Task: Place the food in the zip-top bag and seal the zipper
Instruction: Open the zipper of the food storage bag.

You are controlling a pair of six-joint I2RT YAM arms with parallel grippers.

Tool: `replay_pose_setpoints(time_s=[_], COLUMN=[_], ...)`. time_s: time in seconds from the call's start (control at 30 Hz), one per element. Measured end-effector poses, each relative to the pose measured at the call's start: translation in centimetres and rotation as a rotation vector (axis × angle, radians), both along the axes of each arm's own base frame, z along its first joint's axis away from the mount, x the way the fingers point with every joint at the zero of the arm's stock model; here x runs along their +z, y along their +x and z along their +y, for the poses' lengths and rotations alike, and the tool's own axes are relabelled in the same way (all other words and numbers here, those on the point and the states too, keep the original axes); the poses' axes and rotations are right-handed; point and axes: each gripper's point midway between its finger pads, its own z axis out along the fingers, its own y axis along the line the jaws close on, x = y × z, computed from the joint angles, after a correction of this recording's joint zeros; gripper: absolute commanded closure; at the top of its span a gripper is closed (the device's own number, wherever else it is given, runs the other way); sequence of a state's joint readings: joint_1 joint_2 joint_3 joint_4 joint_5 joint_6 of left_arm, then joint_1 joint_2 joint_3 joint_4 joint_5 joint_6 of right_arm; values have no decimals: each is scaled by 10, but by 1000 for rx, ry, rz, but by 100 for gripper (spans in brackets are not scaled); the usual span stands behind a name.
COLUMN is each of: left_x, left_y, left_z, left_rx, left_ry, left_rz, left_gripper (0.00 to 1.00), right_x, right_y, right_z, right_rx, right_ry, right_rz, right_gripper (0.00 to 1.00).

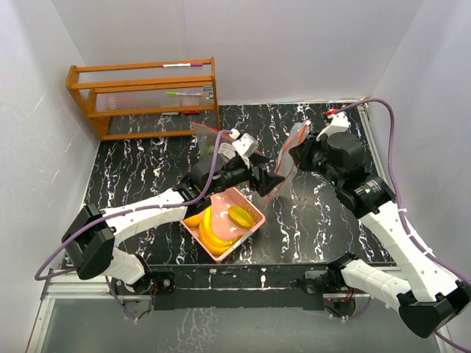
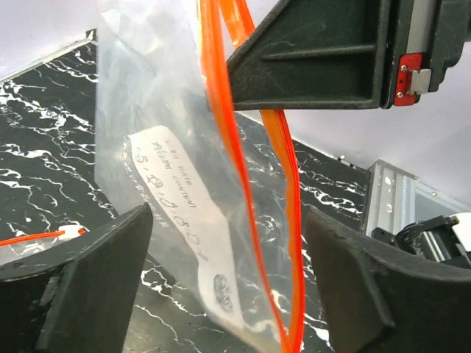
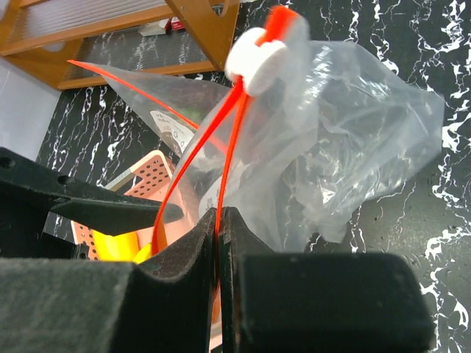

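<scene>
Right wrist: right claw (image 3: 218, 220) clamps the clear, orange-zippered plastic bag (image 3: 353, 132); left claw (image 2: 228, 217) gapes empty — bag-opening, we judge; next, grip the opposite lip.

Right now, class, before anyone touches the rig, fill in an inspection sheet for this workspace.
Surface: black, white-veined table.
Job's things: clear zip-top bag with an orange zipper, held up off the table; bananas and mango-like fruit in the pink basket.
Clutter: wooden rack at the back left, with markers on it.
Grippers: left gripper open, the bag hanging between its jaws; right gripper shut on the bag's zipper edge.
Cables: purple cables along both arms.
Surroundings: white walls.
</scene>
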State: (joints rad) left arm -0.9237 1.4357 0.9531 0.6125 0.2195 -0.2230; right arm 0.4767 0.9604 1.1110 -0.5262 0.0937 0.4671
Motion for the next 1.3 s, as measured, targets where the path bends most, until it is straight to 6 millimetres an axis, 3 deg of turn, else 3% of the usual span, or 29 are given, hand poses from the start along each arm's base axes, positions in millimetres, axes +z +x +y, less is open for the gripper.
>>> replay_pose_setpoints(time_s=[0.07,0.17,0.37,0.47,0.7,0.93,1.3], left_x=[1,6,38,44,22,22,13], left_y=[0,-1,4,7,15,18,19], left_z=[0,-1,-9,-14,-26,-25,-23], left_rx=[-4,-16,-21,-22,-20,-2,9], left_ry=[-3,-11,-65,-81,-48,-52,-47], left_rz=[-2,-11,-51,-51,1,9,17], left_gripper=[4,4,15,19,29,43,38], right_x=[2,2,2,1,2,3,4], right_y=[-2,-3,-7,-8,-11,-17,-26], right_z=[0,2,8,10,12,10,2], right_rx=[9,31,79,93,111,118,105], right_ry=[-2,-11,-15,-14,-8,-8,-25], right_rz=[-9,-11,-12,-11,-11,-7,-9], right_gripper=[92,92,92,92,92,92,92])
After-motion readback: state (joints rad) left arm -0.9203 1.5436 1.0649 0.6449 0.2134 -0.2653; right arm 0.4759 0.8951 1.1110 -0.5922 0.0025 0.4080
